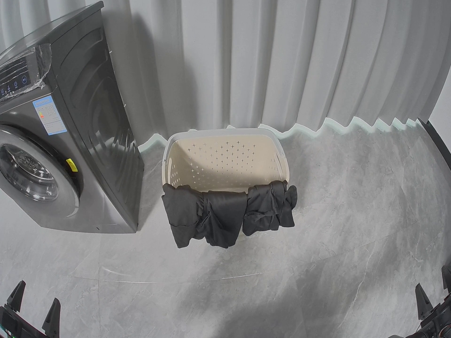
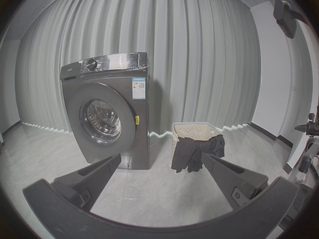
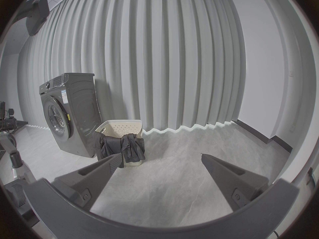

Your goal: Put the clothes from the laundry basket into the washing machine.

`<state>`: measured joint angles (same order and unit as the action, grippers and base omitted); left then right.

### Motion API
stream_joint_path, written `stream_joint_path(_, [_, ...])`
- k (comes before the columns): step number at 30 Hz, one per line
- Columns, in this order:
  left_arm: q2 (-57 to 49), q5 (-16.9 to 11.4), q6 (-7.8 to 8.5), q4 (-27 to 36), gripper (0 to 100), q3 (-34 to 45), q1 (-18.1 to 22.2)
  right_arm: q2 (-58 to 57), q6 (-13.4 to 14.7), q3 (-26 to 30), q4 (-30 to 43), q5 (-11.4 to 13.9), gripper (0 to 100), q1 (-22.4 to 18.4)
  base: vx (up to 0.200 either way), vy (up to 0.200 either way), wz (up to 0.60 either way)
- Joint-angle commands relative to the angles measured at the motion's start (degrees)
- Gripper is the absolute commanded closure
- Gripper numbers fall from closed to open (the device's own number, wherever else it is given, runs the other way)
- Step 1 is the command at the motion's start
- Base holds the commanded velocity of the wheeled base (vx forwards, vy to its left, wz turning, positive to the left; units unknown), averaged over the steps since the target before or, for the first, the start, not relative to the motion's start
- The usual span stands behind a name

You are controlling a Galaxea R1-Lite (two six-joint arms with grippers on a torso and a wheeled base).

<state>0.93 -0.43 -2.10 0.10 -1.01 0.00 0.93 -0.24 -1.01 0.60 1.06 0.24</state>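
Note:
A cream laundry basket [image 1: 225,139] [image 2: 192,130] [image 3: 121,127] stands on the floor in front of the curtain. Dark grey clothes [image 1: 228,210] [image 2: 194,151] [image 3: 121,146] hang over its near rim. To its left stands the grey washing machine [image 1: 89,118] [image 2: 109,110] [image 3: 71,112] with its round door [image 1: 33,174] [image 2: 99,118] closed. My left gripper [image 1: 34,304] [image 2: 161,160] is low at the near left, open and empty. My right gripper [image 1: 434,287] [image 3: 161,160] is low at the near right, also open and empty. Both are well short of the basket.
A pleated white curtain [image 1: 263,48] runs along the back. Grey stone floor [image 1: 329,240] lies open between me and the basket. A dark baseboard [image 1: 437,139] lines the wall at the far right.

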Motion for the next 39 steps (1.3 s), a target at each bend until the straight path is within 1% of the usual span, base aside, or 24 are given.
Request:
stream_joint_path(1, [-0.8, 0.0, -0.01, -0.1, 0, 0.9, 0.0, -0.9, 0.0, 0.8, 0.0, 0.0, 0, 0.0, 0.200, 0.000, 0.00])
stream_joint_path(3, [-0.8, 0.0, -0.01, 0.0, 0, 0.9, 0.0, -0.9, 0.0, 0.8, 0.0, 0.0, 0, 0.0, 0.200, 0.000, 0.00])
stream_joint_path(21, [-0.8, 0.0, -0.10, 0.0, 0, 0.9, 0.0, -0.9, 0.0, 0.8, 0.0, 0.0, 0, 0.0, 0.000, 0.000, 0.00])
stream_joint_path(27, [-0.8, 0.0, -0.10, 0.0, 0, 0.9, 0.0, -0.9, 0.0, 0.8, 0.0, 0.0, 0, 0.0, 0.200, 0.000, 0.00])
stream_joint_path(39, [-0.8, 0.0, -0.10, 0.0, 0, 0.9, 0.0, -0.9, 0.0, 0.8, 0.0, 0.0, 0, 0.0, 0.000, 0.000, 0.00])
